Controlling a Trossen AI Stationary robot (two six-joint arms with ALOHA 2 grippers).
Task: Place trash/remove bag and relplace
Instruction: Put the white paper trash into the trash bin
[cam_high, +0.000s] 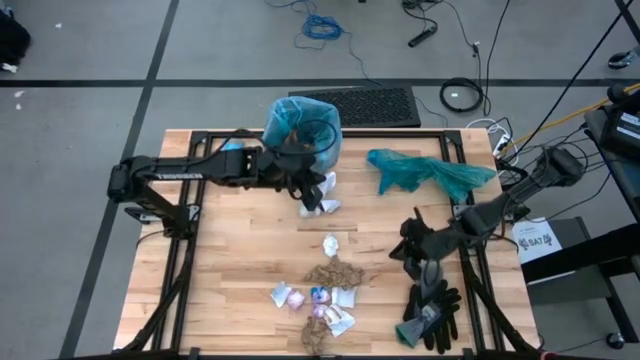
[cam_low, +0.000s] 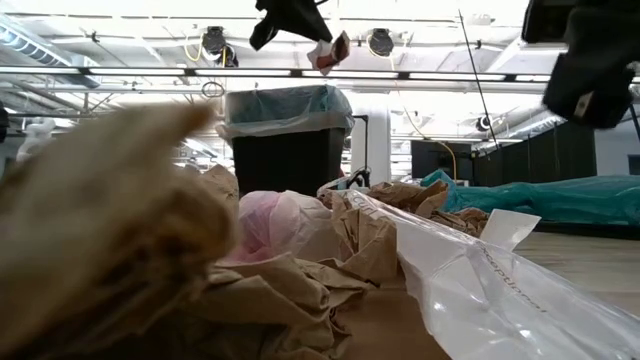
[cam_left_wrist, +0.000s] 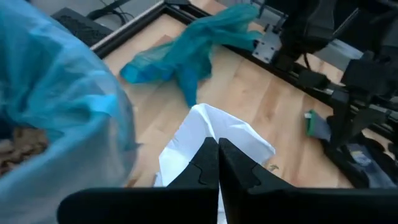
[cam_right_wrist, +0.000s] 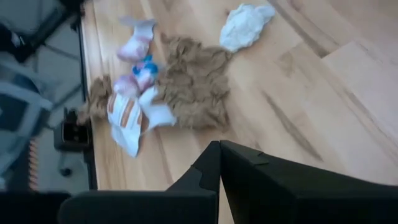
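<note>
A black bin (cam_low: 290, 150) lined with the pale blue bag (cam_high: 300, 122) stands at the table's far middle. My left gripper (cam_high: 310, 195) hovers just beside its near right rim, higher than the rim in the low view, shut on a white wrapper (cam_left_wrist: 211, 134). More trash (cam_high: 322, 290) lies in a heap near the front edge: brown paper wads, white and pink wrappers, and a white wad (cam_high: 331, 244) farther in. My right gripper (cam_right_wrist: 219, 146) hangs shut and bare over the table, right of that heap. My left gripper pinches the white wrapper by its upper edge (cam_left_wrist: 214, 127) between its two fingers. The fingers slant downward, reaching in from the table's left. The wrapper hangs below the fingertips (cam_low: 330, 50), lifted clear of the table and above the bin's rim.
A darker teal bag (cam_high: 430, 172) lies crumpled at the far right of the table. Black-and-grey gloves (cam_high: 432, 312) rest at the front right corner. Mostly bare wood lies between the bin and the trash heap. Black frame rails (cam_high: 180, 260) run along the table's sides.
</note>
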